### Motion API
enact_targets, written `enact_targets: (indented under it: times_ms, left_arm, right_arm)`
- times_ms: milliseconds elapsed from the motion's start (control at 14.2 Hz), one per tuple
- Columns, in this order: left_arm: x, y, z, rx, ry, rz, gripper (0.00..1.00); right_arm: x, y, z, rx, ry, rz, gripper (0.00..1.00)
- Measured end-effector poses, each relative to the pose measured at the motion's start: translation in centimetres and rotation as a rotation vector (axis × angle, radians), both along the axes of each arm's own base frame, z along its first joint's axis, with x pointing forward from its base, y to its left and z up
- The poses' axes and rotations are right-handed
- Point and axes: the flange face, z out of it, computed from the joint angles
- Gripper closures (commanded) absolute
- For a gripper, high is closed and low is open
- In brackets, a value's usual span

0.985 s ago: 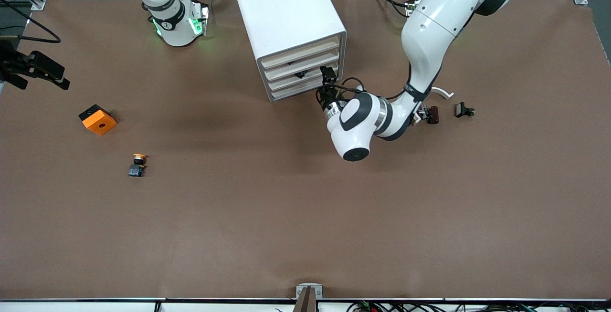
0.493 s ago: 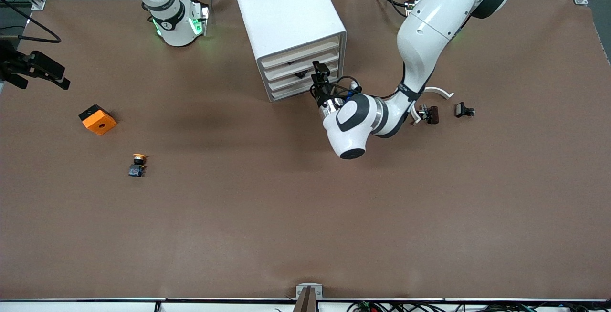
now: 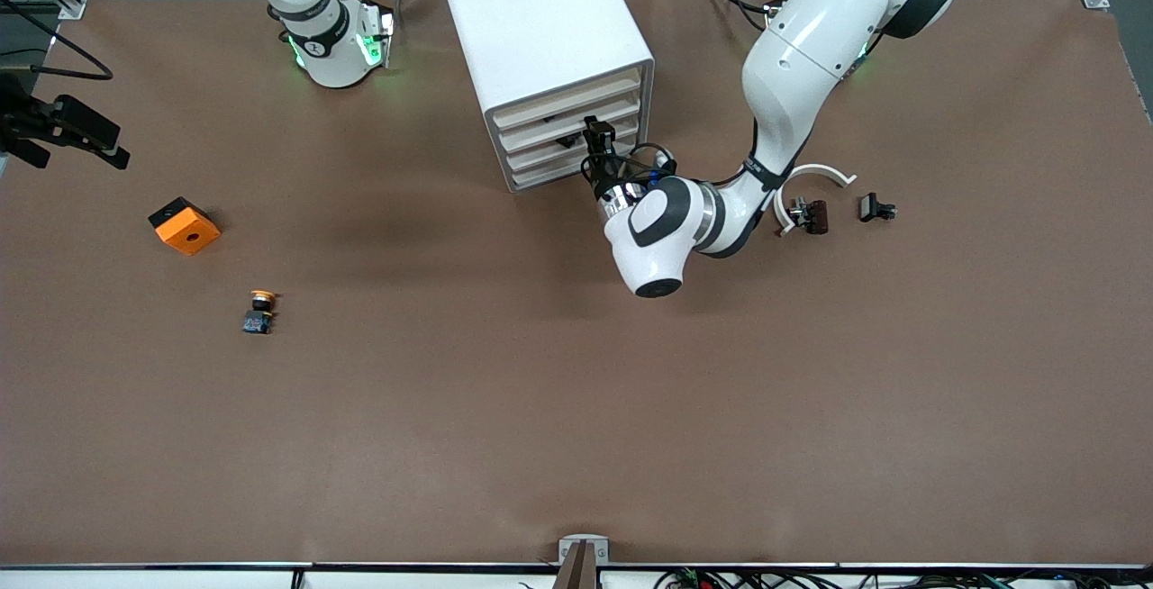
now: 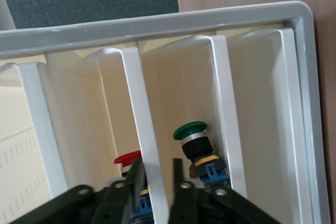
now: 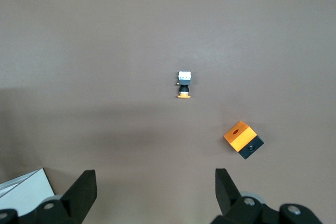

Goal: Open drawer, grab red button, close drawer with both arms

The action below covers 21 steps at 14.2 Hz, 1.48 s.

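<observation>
Because our left gripper (image 4: 157,182) must pull the drawer handle (image 4: 152,182), its fingers straddle it; right gripper (image 5: 152,192) waits spread.

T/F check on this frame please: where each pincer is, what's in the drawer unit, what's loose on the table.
1. The left pincer is at the front of the drawer unit. True.
2. The right pincer is shut on the orange block. False: it is open, up over the table, and the block lies untouched.
3. A red-capped button and a green-capped button sit inside the unit. True.
4. The orange-capped button is inside a drawer. False: it lies on the table.
</observation>
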Motion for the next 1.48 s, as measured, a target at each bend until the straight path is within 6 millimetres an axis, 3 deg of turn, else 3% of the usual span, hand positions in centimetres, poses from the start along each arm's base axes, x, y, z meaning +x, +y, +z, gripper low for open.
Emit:
enact_targets:
  times_ms: [141,282,774,1126,1478]
  left_arm:
    - [-0.1,-0.1,-0.1,0.005,0.009,0.003,0.84]
    - [-0.2,-0.2,-0.1,0.013,0.02,0.005,1.0]
    - [0.3,0.3,-0.2,0.06,0.03,0.025,1.0]
    - [4.1,2.9,0.5,0.073,-0.009,0.087,1.0]
    - [7.1,4.8,1.3,0.086,-0.062,0.13,0.97]
  right_arm:
    - [0.0,-0.1,0.3,0.0,-0.006,-0.001,0.0]
    - [0.0,-0.3,0.4,0.0,-0.009,-0.006,0.0]
    - [0.0,-1.1,0.3,0.0,-0.007,-0.023,0.0]
    - [2.3,-1.1,-3.4,-0.003,0.051,-0.02,0.0]
    - [3.3,-1.0,-5.3,-0.005,0.083,-0.014,0.0]
